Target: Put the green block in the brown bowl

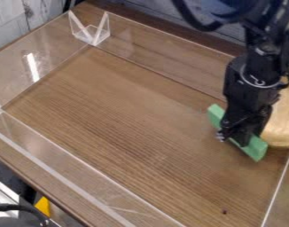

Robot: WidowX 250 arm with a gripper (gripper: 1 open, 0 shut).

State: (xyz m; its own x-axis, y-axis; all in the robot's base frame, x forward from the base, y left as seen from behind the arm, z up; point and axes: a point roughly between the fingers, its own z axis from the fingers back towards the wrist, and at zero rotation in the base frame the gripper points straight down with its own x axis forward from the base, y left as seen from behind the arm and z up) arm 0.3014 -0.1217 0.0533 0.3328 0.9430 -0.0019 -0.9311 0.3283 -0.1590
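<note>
Camera view: our hand (230,135) is closed on the green block (238,133) about mid-length, both ends sticking out past the fingers. Block sits by the right edge of the tabletop (123,125), beside the brown bowl (281,133), which is partly hidden behind the arm. Central grip likely keeps the bar balanced for the carry. Not in the bowl yet; we probably need to lift over the rim and shift right, else the low end may snag.
</note>
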